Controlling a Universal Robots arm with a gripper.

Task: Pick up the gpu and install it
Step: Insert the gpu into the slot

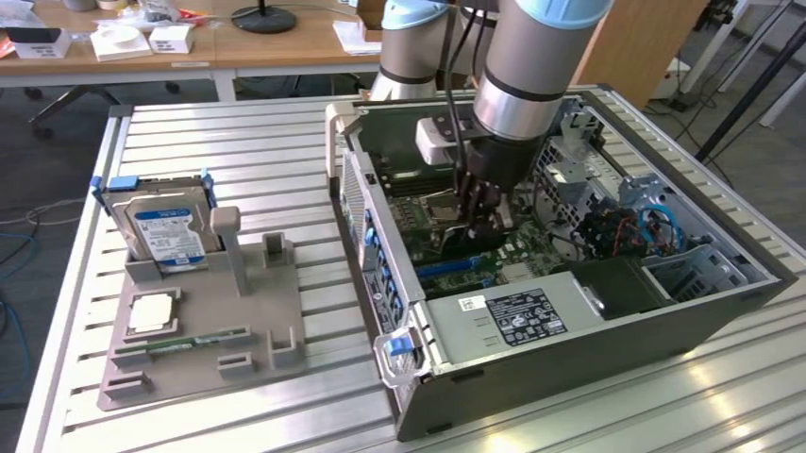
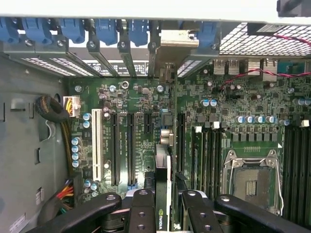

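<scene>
Computer case (image 1: 592, 377), gpu (image 2: 163, 167) in claw (image 2: 165, 201)

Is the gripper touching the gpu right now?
Touching. In the wrist view the gripper clamps the gpu edge-on, with a finger pressed against each face.
</scene>
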